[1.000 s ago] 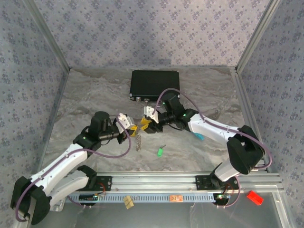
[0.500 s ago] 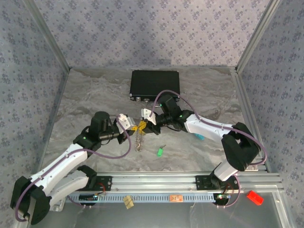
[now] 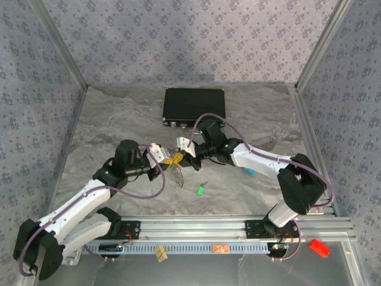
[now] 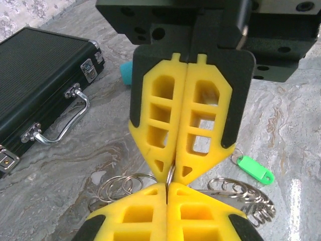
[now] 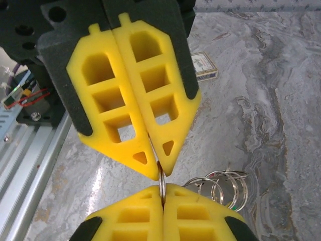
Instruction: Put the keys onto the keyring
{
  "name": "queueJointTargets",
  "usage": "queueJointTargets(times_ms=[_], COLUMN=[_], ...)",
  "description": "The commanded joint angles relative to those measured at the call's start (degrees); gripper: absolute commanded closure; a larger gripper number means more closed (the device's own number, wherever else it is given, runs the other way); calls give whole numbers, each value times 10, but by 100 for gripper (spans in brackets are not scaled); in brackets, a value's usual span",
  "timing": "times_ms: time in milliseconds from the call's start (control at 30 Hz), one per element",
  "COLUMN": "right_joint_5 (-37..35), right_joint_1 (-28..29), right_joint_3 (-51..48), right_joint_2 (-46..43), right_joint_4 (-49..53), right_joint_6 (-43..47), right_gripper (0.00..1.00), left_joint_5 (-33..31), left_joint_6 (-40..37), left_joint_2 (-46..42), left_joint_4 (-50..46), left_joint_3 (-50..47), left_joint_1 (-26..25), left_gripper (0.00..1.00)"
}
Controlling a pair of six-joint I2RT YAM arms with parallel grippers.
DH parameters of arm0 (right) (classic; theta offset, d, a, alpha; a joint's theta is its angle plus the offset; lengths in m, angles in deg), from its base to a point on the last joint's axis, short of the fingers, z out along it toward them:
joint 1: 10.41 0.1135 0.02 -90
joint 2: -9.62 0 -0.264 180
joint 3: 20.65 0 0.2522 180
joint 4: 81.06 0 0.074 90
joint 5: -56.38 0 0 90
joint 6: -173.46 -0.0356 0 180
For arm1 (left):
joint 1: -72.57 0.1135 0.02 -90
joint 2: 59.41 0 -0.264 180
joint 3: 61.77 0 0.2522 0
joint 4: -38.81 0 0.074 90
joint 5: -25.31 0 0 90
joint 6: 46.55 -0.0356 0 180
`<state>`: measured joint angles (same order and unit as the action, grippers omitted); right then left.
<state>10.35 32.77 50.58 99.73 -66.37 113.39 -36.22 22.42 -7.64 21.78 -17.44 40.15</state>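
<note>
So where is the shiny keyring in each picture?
Top external: the keyring is mid-picture, just under where the left gripper and right gripper meet.
Left wrist: keyring loops show low, either side of the yellow fingertips.
Right wrist: keyring loops sit bottom right.
Shared landmark: both grippers' yellow fingertips touching.

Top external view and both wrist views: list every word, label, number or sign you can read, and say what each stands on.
No text in these pictures can be read.
Small bordered card: it carries print, too blurred to read.
Orange label on the front rail: too small to read.
Green key tag: its face looks blank.
</note>
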Motion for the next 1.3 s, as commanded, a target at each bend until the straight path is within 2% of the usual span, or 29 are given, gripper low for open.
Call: queueJointTargets(times_ms=[0, 33, 100, 133, 200, 300, 600, 1000, 1233, 1267], right_joint_5=[20, 21, 24, 24, 26, 31, 40, 51, 52, 42], right_joint_1=[3, 3, 0, -2, -3, -3, 5, 14, 16, 15], right_joint_3=[19, 18, 12, 9, 4, -2, -1, 15, 19, 18], right_joint_2=[0, -2, -8, -13, -21, -29, -30, -15, -12, -14], right_joint_4=[8, 7, 5, 3, -2, -8, -8, -8, -1, -2], right_joint_6=[11, 11, 11, 11, 12, 15, 22, 25, 26, 23], right_gripper=[100, 100, 100, 100, 100, 100, 100, 100, 100, 96], left_joint_5=[-6, -12, -15, -11, -3, 17, 43, 43, 48, 47], left_joint_6=[-2, 0, 3, 5, 14, 28, 28, 26, 22, 24], left_joint_2=[1, 1, -2, -8, -24, -39, -26, -19, -9, -10], left_joint_4=[2, -11, -38, -50, -58, -56, -40, -32, -32, -32], left_joint_3=[17, 23, 30, 29, 19, 0, -2, 3, 9, 11], left_joint_1=[-5, -3, 0, 3, 6, 7, 8, 7, 8, 7], left_gripper=[100, 99, 80, 75, 69, 67, 76, 86, 100, 100])
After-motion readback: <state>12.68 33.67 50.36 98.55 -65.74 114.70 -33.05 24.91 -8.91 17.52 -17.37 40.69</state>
